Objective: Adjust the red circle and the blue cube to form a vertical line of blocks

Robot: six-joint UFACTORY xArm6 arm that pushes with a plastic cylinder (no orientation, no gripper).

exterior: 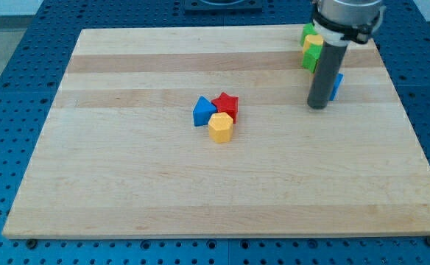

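Note:
My tip [317,106] rests on the board at the view's upper right. A blue cube [338,85] sits right behind the rod, touching or nearly touching it on the right side, and is mostly hidden by it. No red circle shows; the rod may cover it. Above the cube, a stack-like column runs along the rod's left: a green block [307,32], a yellow block [312,42] and a second green block [312,57], all partly hidden by the arm.
Near the board's middle three blocks touch in a cluster: a blue block [204,111], a red star [227,104] and a yellow hexagon [220,126]. The wooden board [127,162] lies on a blue perforated table.

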